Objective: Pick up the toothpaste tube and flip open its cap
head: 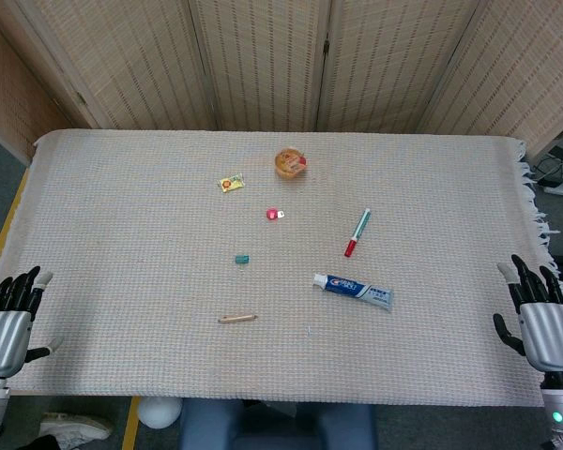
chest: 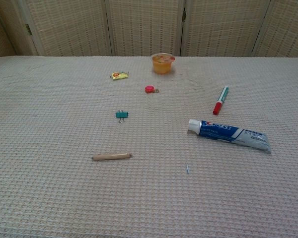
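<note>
**Toothpaste lies closer to the right hand, cap pointing away from it**

Both hands sit at the near edge of the tabletop (head: 122,281), nearest the head camera: the left hand (head: 9,314) at the near-left corner, the right hand (head: 542,314) at the near-right corner. Each is released, fingers apart and pointing up the cloth, holding nothing. Neither shows in the chest view.

Forward and inward of the right hand lies the toothpaste tube (head: 355,292), flat on the cloth, untouched. Its long axis runs nearly crosswise to the robot, slightly slanted: the white cap (chest: 192,126) is the end farther from the right hand, toward the middle of the tabletop, and the crimped tail is the end nearer that hand. From the left hand the tube is well apart, across most of the cloth.

By my reading the right hand is the nearer one for the pickup, meeting the tail end first, which would leave the cap end toward the left hand for flipping.

A red-capped marker (head: 357,232) lies just beyond the tube, clear of it.
</note>
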{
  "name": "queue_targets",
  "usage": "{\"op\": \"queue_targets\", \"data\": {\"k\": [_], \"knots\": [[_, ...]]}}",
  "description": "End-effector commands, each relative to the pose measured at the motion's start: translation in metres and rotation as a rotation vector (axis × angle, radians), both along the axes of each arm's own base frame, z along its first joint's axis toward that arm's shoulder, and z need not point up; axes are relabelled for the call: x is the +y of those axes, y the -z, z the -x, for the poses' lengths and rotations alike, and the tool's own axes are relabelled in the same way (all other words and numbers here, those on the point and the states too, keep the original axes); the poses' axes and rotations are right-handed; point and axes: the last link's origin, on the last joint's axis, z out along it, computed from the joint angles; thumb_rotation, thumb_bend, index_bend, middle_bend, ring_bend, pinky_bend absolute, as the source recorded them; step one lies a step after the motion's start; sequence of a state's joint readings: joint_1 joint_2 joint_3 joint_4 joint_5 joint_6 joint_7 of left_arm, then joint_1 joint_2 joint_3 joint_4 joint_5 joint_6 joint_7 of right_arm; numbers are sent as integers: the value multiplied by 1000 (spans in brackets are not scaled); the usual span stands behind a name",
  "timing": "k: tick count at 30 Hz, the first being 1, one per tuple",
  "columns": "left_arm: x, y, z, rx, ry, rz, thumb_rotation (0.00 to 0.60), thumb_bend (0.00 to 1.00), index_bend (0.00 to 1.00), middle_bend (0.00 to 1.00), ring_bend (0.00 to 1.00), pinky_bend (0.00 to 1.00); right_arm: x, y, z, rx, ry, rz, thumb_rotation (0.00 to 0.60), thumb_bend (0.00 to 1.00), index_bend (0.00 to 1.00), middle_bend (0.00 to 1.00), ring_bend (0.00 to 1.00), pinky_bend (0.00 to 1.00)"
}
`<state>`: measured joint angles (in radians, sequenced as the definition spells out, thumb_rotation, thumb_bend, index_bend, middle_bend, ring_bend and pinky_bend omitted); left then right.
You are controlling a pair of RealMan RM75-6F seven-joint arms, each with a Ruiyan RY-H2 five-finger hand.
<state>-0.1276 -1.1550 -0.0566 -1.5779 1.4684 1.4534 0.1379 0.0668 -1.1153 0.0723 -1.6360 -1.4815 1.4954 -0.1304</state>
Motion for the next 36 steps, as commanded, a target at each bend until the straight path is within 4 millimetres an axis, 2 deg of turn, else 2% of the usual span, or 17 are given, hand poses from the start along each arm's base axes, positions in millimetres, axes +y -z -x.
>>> {"op": "queue_targets", "data": {"k": [1, 24, 32, 36], "knots": [[0, 1, 0, 1, 3, -3, 600, 188, 0, 0, 0, 0, 0, 0, 0, 0, 0, 1, 600, 451, 0, 53, 147, 51], [0, 2, 1, -2, 4, 1, 600, 189, 0, 0, 0, 0, -5, 7, -3, -14, -12, -12, 600, 452, 0, 66, 162, 51], [-1, 3, 1, -5, 8, 2, 600, 189, 0, 0, 0, 0, -20, 27, -10, -18, -37, -93, 600, 452, 0, 57, 142, 52], [-2, 2, 1, -7, 11, -1, 600, 189, 0, 0, 0, 0, -32, 45, -18, -3, -56, -170, 600, 452, 0, 41, 121, 51]]}}
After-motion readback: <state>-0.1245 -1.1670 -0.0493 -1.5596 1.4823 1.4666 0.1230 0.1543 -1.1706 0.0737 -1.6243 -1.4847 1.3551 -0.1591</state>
